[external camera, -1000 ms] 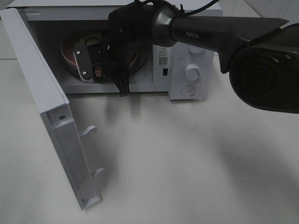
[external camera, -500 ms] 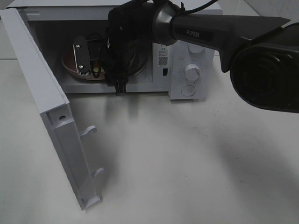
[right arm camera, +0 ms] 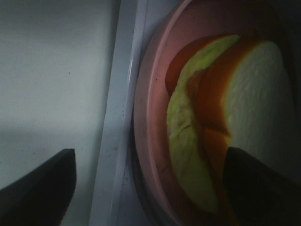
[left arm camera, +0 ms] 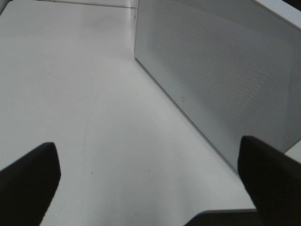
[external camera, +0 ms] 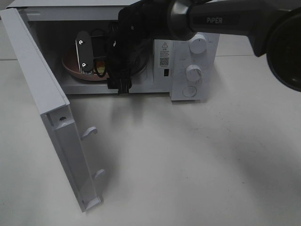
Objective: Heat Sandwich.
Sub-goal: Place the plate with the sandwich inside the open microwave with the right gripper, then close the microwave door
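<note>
The white microwave (external camera: 188, 56) stands with its door (external camera: 47, 103) swung wide to the left. Inside sits a round pink plate (external camera: 70, 66), and the sandwich (external camera: 100, 70) lies on it, mostly hidden by my right arm. My right gripper (external camera: 103, 77) reaches into the cavity, open, its fingers spread over the plate's front. The right wrist view shows the sandwich (right arm camera: 235, 108), pale bread with an orange edge, resting on the plate (right arm camera: 150, 94), and the right gripper (right arm camera: 148, 181) holds nothing. My left gripper (left arm camera: 150, 181) is open over the table beside the door's outer face (left arm camera: 225, 70).
The microwave's control panel with two knobs (external camera: 194, 71) is on its right side. The open door juts toward the table's front left, with two latch hooks (external camera: 89, 133) sticking out. White tabletop (external camera: 188, 165) stretches in front of the microwave.
My right gripper's fingers have spread from nearly shut to wide open at the plate. The right arm has lifted slightly. Plate and sandwich stay inside the microwave.
</note>
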Controlling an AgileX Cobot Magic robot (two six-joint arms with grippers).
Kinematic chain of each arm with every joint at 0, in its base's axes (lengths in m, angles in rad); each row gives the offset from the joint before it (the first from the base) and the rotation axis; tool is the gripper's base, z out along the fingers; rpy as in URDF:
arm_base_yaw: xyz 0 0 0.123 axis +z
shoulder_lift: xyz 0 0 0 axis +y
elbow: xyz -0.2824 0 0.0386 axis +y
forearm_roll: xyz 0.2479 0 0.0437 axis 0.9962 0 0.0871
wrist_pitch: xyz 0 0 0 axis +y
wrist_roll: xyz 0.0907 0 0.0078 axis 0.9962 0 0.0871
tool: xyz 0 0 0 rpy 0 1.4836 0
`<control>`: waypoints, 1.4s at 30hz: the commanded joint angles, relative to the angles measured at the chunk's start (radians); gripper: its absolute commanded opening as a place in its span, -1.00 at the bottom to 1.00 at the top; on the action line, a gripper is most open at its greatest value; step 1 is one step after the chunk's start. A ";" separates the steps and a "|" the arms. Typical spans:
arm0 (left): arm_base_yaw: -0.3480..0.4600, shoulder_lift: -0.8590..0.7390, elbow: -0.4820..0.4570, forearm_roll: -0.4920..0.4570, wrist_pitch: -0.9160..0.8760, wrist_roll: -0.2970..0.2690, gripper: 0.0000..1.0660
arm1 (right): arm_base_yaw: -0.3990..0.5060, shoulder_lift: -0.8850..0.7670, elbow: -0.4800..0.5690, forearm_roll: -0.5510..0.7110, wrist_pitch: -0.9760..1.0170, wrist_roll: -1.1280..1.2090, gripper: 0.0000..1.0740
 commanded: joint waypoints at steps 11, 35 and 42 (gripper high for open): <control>0.003 -0.017 0.001 -0.006 -0.015 0.000 0.82 | -0.001 -0.138 0.200 -0.001 -0.066 0.031 0.55; 0.003 -0.017 0.001 -0.006 -0.015 0.000 0.82 | -0.027 -0.455 0.589 -0.012 -0.156 0.046 0.42; 0.003 -0.017 0.001 -0.006 -0.015 0.000 0.82 | -0.048 -0.580 0.712 -0.034 -0.154 0.162 0.42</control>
